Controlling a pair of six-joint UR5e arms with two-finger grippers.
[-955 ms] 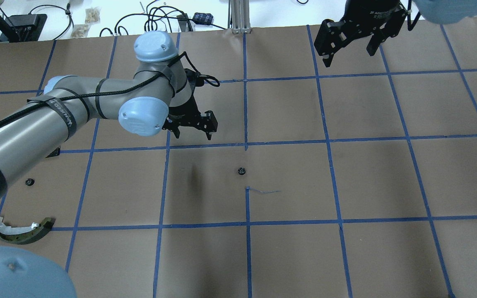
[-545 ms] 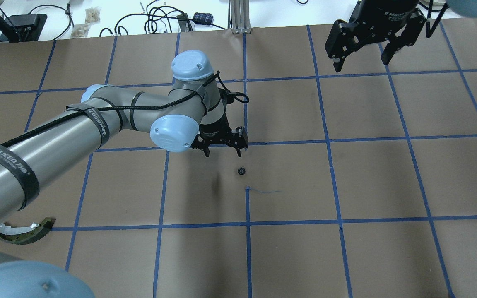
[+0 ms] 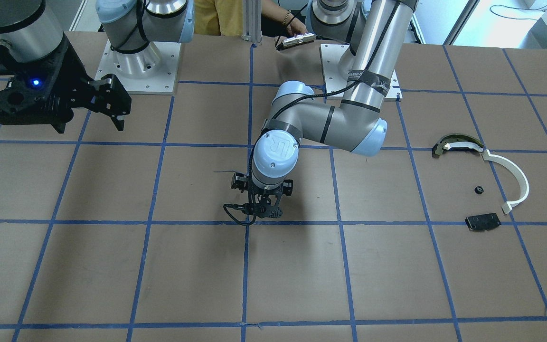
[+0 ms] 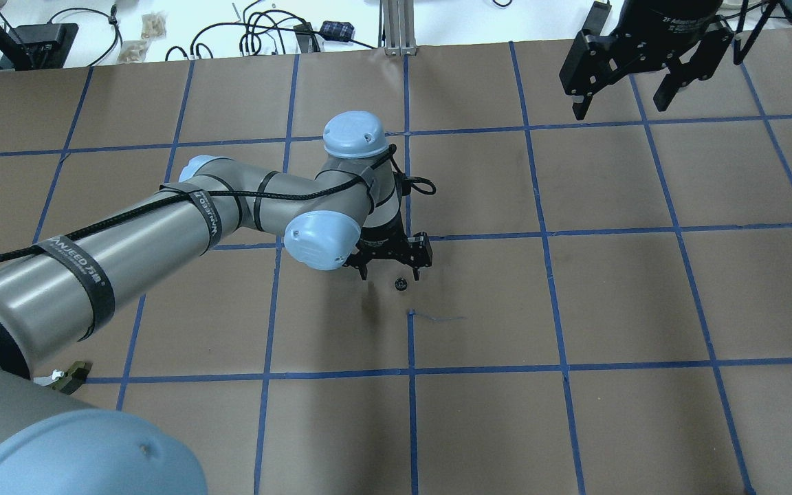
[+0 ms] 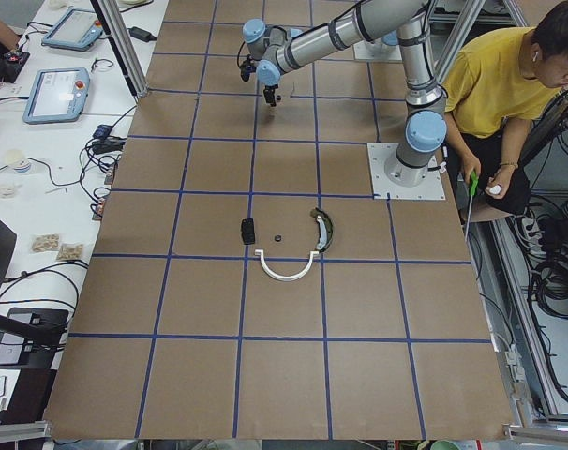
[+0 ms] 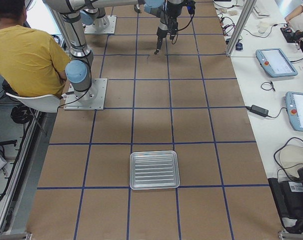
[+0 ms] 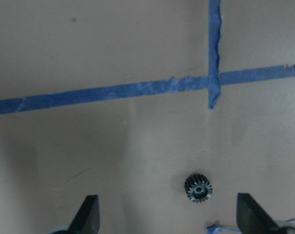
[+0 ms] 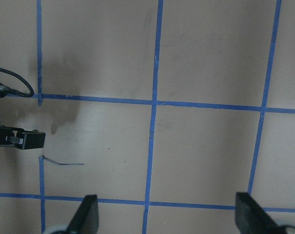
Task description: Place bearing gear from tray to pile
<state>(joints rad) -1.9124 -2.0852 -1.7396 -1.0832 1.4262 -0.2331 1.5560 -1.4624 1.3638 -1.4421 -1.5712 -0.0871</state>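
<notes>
Over the last second the left arm has swung from the pile side of the counter [image 4: 616, 309] to its centre. The left hand [image 4: 391, 273] now hangs over the bearing gear [image 4: 401, 282]. The gear itself has not shifted. It lies flat on the brown paper beside a corner of blue tape [image 4: 410, 323], not in the tray [image 6: 154, 153], which sits well apart toward the robot's right end of the counter. The left hand is spread. In the left wrist view the gear sits between the two fingers [image 7: 88, 214], nearer the one at the view's right, and touches neither. The hand's shadow falls apart from it on the paper, so the hand is judged to be above the counter and not yet at grasp height. The right hand [image 4: 621, 103] is also spread, holds nothing, and has drifted toward the far right corner, away from the work. The pile [image 3: 479, 190], with its white curved strip [image 3: 525, 186], dark arc-shaped piece [image 3: 447, 145] and black plate [image 3: 482, 222], lies on the robot's left, well apart from the gear. The approach appears complete. Still to come are a small sideways correction to centre the gear, the descent, the closing, and the carry to the pile.
</notes>
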